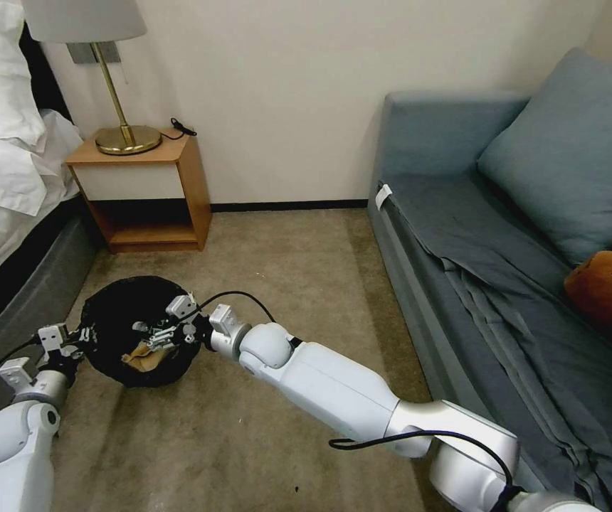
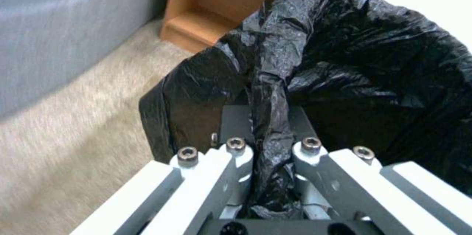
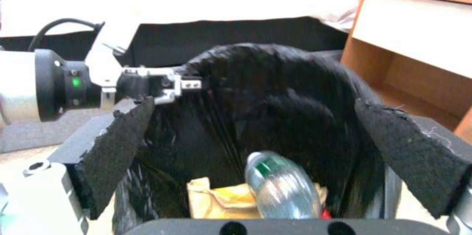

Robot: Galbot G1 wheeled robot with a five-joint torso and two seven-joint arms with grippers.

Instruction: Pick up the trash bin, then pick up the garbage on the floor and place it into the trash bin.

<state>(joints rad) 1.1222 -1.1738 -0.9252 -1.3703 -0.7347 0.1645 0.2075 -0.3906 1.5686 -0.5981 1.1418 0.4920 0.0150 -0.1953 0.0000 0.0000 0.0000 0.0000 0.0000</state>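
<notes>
Left gripper (image 1: 84, 340), lower left of the head view, clamped on the rim of the trash bin (image 1: 117, 313). Right gripper (image 1: 155, 340) spread open over the bin mouth. Inside: plastic bottle (image 3: 283, 187) and crumpled brown paper (image 3: 221, 200).

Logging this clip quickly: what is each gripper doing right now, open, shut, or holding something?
Left gripper: shut on the trash bin, pinching its black-bag rim.
Right gripper: open above the trash bin, holding nothing; the bottle lies inside below it.
</notes>
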